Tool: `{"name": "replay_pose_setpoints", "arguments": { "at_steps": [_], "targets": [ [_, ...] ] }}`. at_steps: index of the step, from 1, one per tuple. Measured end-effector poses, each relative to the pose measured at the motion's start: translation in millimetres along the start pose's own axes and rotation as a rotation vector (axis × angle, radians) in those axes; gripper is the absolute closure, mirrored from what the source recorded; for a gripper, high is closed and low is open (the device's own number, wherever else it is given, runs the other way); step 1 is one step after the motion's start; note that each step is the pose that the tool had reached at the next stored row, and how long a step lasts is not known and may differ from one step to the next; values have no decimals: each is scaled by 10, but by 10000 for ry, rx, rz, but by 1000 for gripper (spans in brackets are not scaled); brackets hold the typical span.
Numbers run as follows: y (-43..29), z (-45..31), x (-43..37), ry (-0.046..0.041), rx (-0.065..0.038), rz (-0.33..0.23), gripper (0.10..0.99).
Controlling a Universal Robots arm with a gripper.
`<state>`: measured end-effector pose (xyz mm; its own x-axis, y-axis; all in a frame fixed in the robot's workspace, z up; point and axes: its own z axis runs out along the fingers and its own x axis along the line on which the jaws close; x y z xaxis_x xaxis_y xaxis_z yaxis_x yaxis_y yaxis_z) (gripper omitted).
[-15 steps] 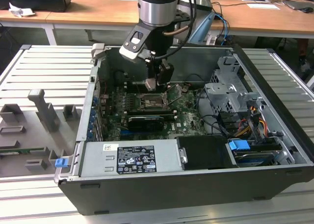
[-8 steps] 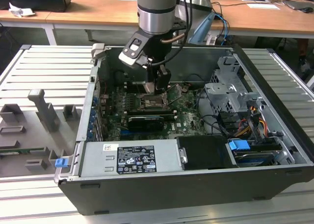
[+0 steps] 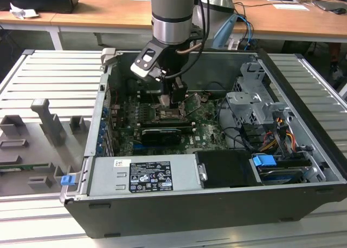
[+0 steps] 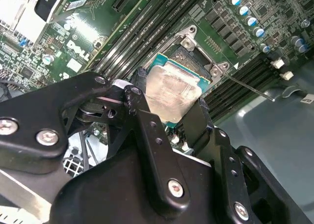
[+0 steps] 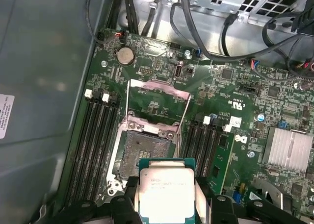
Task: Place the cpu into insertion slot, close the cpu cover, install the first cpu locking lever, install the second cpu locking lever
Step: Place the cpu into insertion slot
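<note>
The cpu (image 5: 167, 189) is pinched flat between the gripper's (image 5: 167, 205) black fingers (image 4: 139, 94), by the edge of the open socket (image 5: 141, 150); the cpu cover (image 5: 158, 102) stands flipped up beyond; memory slots (image 5: 93, 136) flank the socket on the green motherboard (image 5: 216, 101).

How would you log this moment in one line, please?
claw: shut on cpu | cpu: held near insertion slot, not seated | cpu cover: open
</note>
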<state>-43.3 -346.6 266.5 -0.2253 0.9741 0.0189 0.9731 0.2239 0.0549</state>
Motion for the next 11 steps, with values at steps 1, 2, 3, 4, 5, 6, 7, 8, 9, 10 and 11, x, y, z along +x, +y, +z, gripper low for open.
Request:
{"name": "replay_pose_setpoints", "arguments": {
  "at_steps": [1,2,3,4,5,6,7,8,9,10,11],
  "targets": [
    [0,3,0,-2,0,13,549],
    [0,4,0,-5,2,35,549],
    [-1,9,0,-5,-1,76,549],
    [0,12,0,-6,-3,109,549],
    [-1,16,0,-12,-5,212,549],
    [-2,25,0,-23,-9,424,549],
    [-2,35,0,-36,-12,645,549],
    [-3,40,0,-41,-14,737,549],
    [-4,54,0,-51,-17,911,549],
    [-5,70,0,-57,-18,999,549],
    [-5,87,-1,-63,-19,1058,549]
  ]
}}
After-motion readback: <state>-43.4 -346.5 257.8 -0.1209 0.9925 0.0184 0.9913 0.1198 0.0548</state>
